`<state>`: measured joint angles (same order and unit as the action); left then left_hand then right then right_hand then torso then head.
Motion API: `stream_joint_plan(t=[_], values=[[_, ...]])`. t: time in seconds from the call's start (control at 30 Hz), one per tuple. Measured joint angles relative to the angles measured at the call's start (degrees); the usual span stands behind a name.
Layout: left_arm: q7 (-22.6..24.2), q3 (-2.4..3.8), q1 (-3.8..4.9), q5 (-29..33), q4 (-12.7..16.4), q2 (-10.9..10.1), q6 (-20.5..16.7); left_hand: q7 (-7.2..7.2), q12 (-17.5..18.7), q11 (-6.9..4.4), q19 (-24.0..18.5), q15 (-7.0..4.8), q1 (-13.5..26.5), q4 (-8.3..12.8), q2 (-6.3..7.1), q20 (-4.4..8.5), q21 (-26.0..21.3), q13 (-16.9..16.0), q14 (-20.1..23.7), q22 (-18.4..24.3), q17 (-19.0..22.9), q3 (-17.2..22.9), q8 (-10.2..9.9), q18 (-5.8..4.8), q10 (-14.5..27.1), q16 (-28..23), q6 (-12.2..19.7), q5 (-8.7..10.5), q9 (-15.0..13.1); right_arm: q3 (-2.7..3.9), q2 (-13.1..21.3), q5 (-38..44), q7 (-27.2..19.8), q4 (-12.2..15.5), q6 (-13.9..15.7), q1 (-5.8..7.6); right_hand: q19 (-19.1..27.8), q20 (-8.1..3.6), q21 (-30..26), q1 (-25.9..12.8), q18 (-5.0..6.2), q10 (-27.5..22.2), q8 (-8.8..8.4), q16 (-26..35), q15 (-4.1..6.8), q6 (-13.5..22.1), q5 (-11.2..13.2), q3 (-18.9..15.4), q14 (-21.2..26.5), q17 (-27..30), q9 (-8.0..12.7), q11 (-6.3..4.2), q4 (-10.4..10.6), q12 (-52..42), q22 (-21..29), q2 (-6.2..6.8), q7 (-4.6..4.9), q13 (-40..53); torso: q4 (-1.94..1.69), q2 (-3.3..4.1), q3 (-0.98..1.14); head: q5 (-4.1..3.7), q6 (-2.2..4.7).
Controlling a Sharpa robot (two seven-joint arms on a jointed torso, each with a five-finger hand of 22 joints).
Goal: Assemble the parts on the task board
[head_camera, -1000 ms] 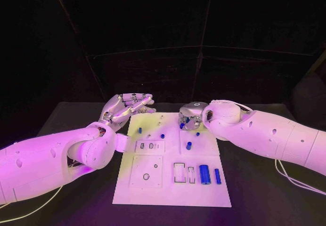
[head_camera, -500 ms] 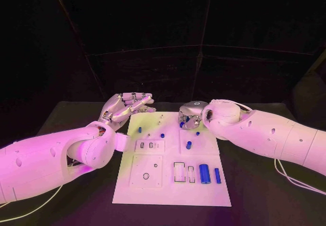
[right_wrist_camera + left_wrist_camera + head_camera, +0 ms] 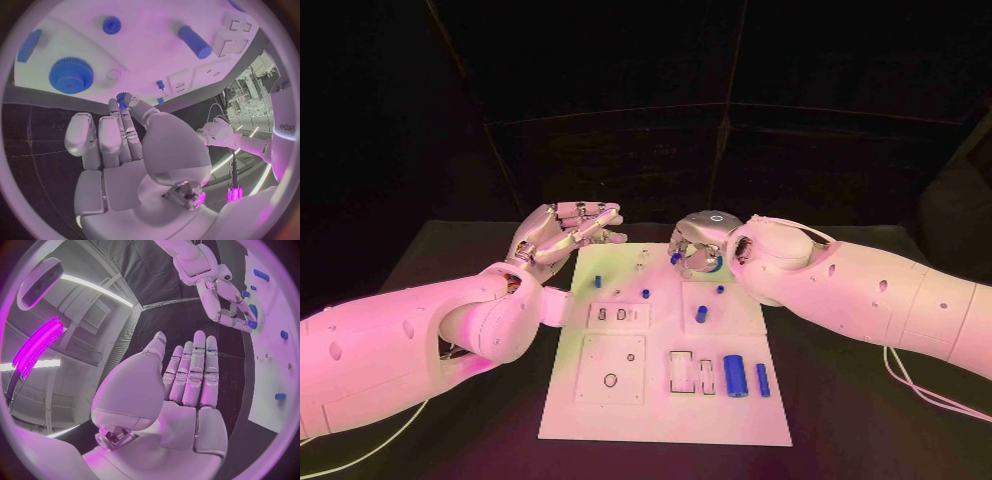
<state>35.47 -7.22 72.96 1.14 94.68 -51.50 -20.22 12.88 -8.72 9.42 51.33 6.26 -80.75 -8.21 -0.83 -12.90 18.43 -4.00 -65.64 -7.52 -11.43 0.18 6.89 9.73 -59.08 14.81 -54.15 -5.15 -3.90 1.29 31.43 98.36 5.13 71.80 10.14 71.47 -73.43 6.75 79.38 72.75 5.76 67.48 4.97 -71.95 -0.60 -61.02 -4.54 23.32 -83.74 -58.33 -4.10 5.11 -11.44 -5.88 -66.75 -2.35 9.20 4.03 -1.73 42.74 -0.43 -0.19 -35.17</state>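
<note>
Left hand (image 3: 565,232): raised beside upper left board corner, fingers straight and close together, nothing held.
Right hand (image 3: 700,245): small blue part (image 3: 122,96) is pinched at fingertips, above task board (image 3: 668,400) upper middle.

The right hand (image 3: 700,246) sits a little higher and farther over the far edge of the task board (image 3: 668,400) than a second ago, pinching a small blue part (image 3: 122,96) between its fingers (image 3: 132,101).
</note>
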Motion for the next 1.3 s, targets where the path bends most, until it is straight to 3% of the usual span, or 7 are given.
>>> stream_joint_plan(t=[0.23,0.43,0.77,1.3], values=[[-0.04,0.00,0.01,0.01,0.25,-0.02,0.00,0.00,0.00,0.00,0.00,0.00,0.00,0.00,0.00,0.00,0.00,0.00,0.00,0.09,-0.08,0.00,0.00,0.00,0.00,0.00,0.00,0.00,0.06,0.03,-2.94,-1.12,0.72,-2.93,3.88,0.06,-0.41,-0.01,0.28,0.00,0.00,0.00,0.00,-0.26,0.00,0.01,0.01,0.21,0.00,-0.18,0.00,0.00,0.21,0.00,-0.65,0.00,0.01,-0.05,-0.24,0.27,0.02,0.27,0.87],[-0.08,0.00,0.02,0.02,0.72,0.10,-0.01,0.00,0.00,0.00,0.00,0.00,0.00,0.16,0.00,0.00,0.00,0.00,0.00,0.10,-0.08,0.16,0.00,0.00,0.00,-0.22,0.00,0.00,0.06,0.04,-5.58,-1.82,0.67,-5.51,5.51,0.08,-0.61,-0.21,0.48,0.24,0.00,0.00,0.00,-0.26,0.00,0.02,0.01,0.31,0.00,-0.24,0.01,0.00,0.31,0.00,-0.81,0.24,0.02,-0.08,-0.51,0.54,-0.02,0.20,1.09],[-0.19,0.00,0.02,0.02,1.73,-0.18,-0.04,0.00,0.29,0.00,0.00,0.00,0.00,0.16,0.00,0.00,0.00,0.05,0.00,0.17,-0.13,0.16,-0.22,0.00,0.00,-0.22,0.00,0.00,0.05,0.05,-8.73,-2.18,0.53,-9.46,6.18,0.08,-0.80,-0.02,0.48,0.24,0.00,-0.01,-0.11,-0.48,0.00,0.04,0.02,0.54,0.00,-0.23,0.08,0.00,0.54,0.21,-0.90,0.24,0.02,-0.12,-0.73,1.25,-0.13,0.05,1.19],[-0.34,0.00,0.25,0.05,2.58,-0.61,-0.09,0.00,0.29,0.00,0.00,0.21,0.00,0.16,0.00,0.00,0.00,0.04,0.21,0.21,-0.13,0.16,-0.22,-0.01,0.00,-0.44,0.00,0.00,0.04,0.08,-10.84,-2.24,0.54,-12.18,6.02,0.08,-0.80,-0.01,0.48,0.24,0.01,-0.11,-0.36,-0.48,0.00,0.11,-0.23,0.69,0.00,-0.22,0.28,0.10,0.39,0.21,-1.02,0.25,-0.02,-0.12,-0.97,2.18,-0.26,0.19,1.26]])
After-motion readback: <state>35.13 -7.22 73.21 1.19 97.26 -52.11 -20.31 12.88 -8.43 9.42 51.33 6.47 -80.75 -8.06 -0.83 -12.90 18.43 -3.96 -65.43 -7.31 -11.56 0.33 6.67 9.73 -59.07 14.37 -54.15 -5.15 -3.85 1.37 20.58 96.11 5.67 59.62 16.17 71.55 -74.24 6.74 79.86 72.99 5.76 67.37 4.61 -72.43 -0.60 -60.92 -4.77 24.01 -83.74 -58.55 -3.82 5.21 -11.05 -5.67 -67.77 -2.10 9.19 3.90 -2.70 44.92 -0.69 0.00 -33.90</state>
